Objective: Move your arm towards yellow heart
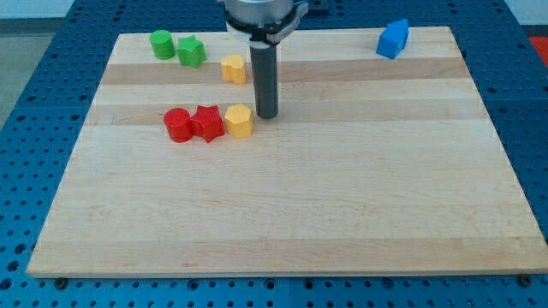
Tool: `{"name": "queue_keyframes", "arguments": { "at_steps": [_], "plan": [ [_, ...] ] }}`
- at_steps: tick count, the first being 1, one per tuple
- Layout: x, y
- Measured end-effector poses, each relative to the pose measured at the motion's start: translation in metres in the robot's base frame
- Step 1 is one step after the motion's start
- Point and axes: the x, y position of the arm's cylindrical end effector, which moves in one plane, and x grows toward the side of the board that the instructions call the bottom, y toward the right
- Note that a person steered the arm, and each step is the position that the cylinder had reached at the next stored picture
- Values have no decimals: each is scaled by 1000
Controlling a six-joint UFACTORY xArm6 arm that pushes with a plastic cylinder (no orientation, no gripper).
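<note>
My tip (267, 115) rests on the wooden board (282, 222), in its upper middle part. A yellow block that looks heart-shaped (233, 68) lies up and to the left of the tip, a short gap away. A second yellow block, more pentagon-like (239, 121), sits just left of the tip, almost touching it. The rod rises straight up to the arm's head at the view's top.
A red star (207, 123) and a red cylinder (178, 125) stand in a row left of the lower yellow block. A green cylinder (161, 43) and a green star (192, 52) sit at the top left. A blue block (393, 38) is at the top right.
</note>
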Motion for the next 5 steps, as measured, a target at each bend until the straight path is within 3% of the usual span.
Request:
{"name": "queue_keyframes", "arguments": {
  "at_steps": [3,5],
  "plan": [
    [-103,20],
    [-108,-31]
  ]
}}
